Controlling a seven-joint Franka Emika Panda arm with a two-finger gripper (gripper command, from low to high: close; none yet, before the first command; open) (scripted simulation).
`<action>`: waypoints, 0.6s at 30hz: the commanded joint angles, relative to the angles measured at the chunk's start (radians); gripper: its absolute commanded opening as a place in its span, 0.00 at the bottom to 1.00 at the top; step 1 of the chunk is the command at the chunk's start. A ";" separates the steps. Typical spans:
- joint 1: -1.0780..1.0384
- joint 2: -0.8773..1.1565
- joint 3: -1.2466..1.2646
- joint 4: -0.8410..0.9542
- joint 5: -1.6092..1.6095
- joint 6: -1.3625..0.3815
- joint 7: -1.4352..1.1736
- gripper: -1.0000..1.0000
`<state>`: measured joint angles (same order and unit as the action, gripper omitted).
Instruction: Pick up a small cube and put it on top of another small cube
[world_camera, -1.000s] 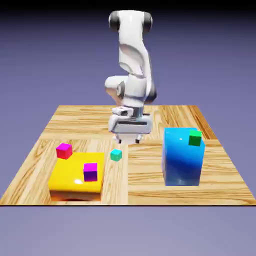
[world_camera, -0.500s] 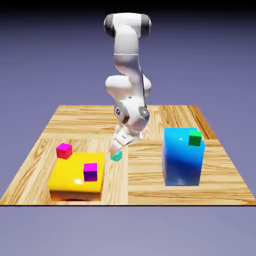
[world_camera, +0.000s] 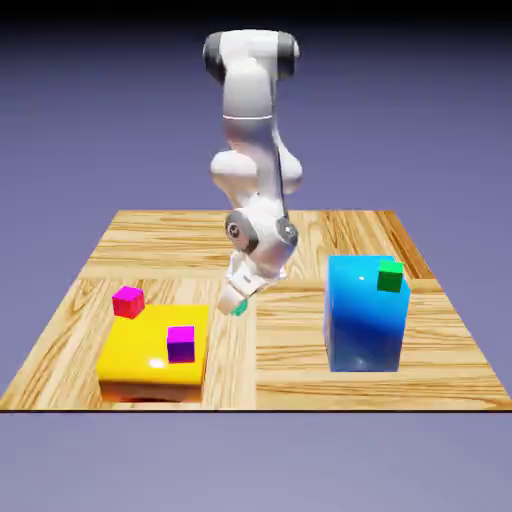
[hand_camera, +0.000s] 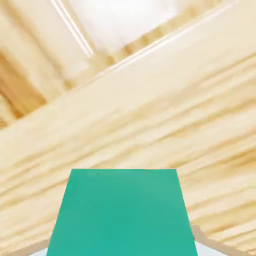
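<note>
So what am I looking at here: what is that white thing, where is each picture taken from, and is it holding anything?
The white machine is a robot arm with a two-finger gripper at its end, all drawn by a computer. One picture is taken from across the wooden table; the other comes from a camera on the robot's hand, looking along the gripper.

The gripper is closed on a small teal cube. On the table stand a yellow block, with a purple cube on top, and a tall blue block, with a green cube on top. A pink cube is near the yellow block.
</note>
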<state>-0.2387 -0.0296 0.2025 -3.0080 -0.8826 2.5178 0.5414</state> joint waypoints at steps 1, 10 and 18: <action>-0.002 -0.028 0.014 -0.008 0.042 -0.009 -0.030 0.00; 0.164 -0.173 0.072 0.155 0.230 -0.124 -0.315 0.00; 0.417 -0.201 0.080 0.418 0.291 -0.264 -0.663 0.00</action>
<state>0.1783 -0.2303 0.2829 -2.5898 -0.5896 2.2532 -0.1232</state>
